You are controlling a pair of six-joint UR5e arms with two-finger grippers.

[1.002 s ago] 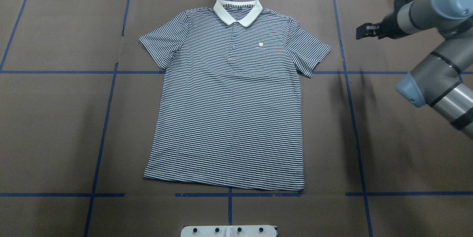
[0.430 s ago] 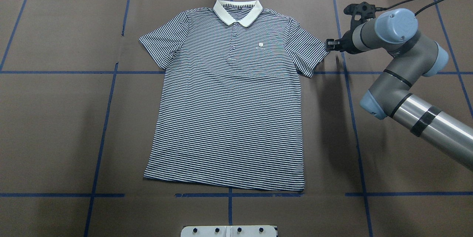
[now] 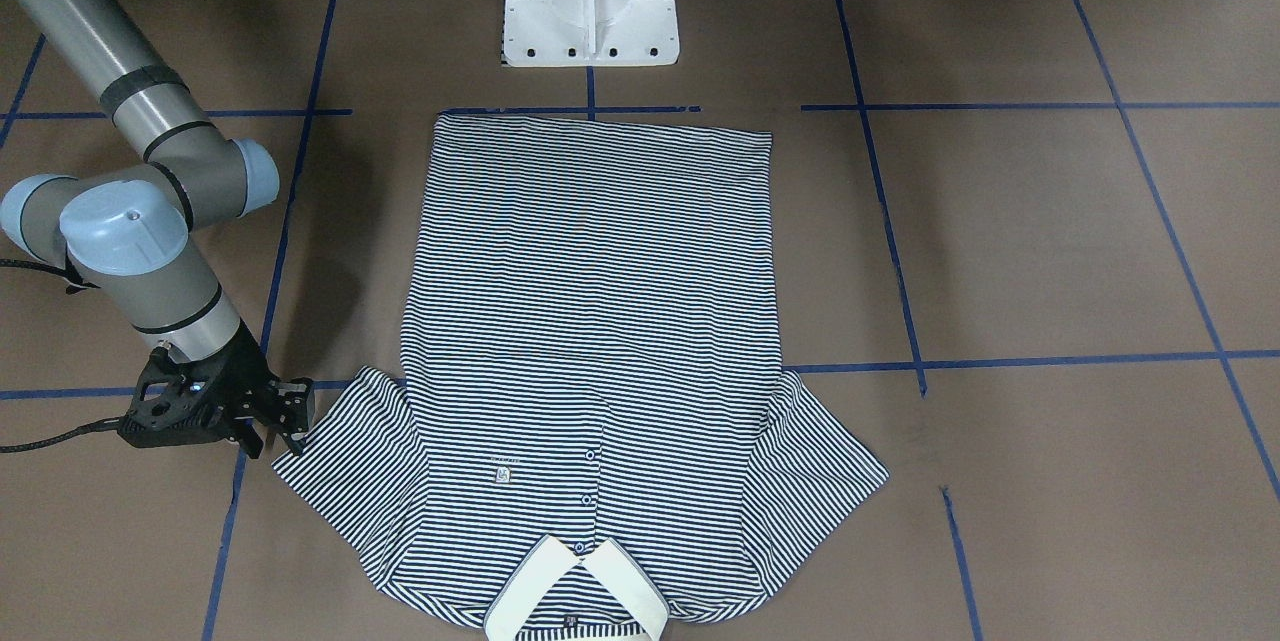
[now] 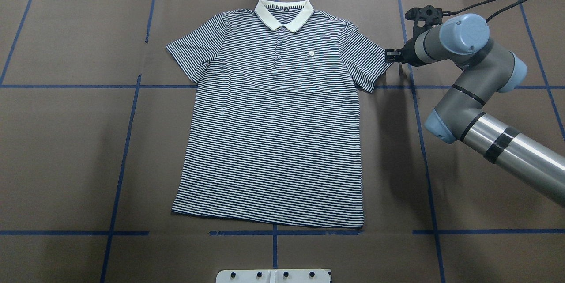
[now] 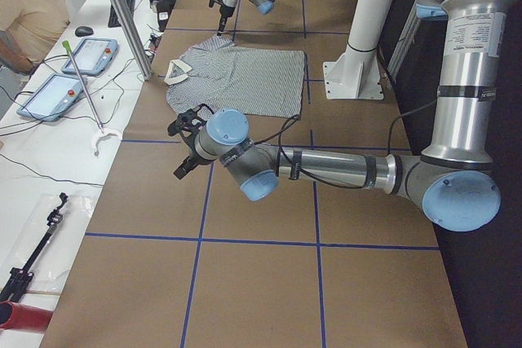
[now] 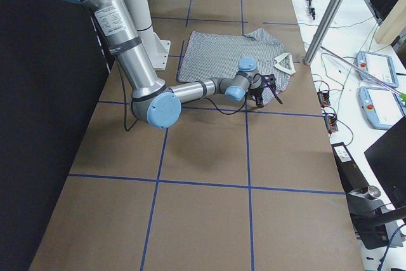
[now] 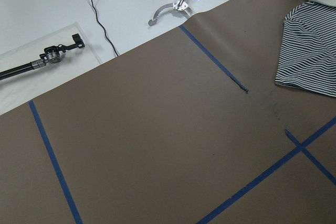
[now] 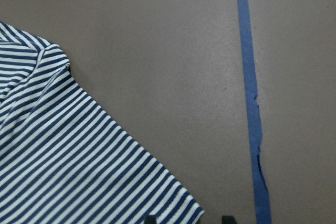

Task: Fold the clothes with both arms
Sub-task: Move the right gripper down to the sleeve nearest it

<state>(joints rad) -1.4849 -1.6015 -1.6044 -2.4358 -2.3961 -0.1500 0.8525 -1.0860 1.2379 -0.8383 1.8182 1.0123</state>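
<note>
The polo shirt (image 4: 273, 141) lies flat, front up, on the brown table (image 4: 66, 141), its hem (image 4: 269, 219) just beyond the white pedestal base (image 4: 273, 275). Farther out, the right gripper (image 4: 388, 56) sits low at the sleeve (image 4: 368, 62) edge, fingers apart (cuff corner between the tips, nothing pinched). The collar (image 4: 284, 13) lies farthest. The left gripper (image 5: 181, 169) hangs well off the shirt; I cannot tell whether its fingers are apart.

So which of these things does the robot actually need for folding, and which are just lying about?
Part of the job:
striped polo shirt, laid flat
right gripper, open at the shirt's sleeve edge
left arm, away from the shirt

Just lying about:
blue tape lines
tablets
black rod tool
</note>
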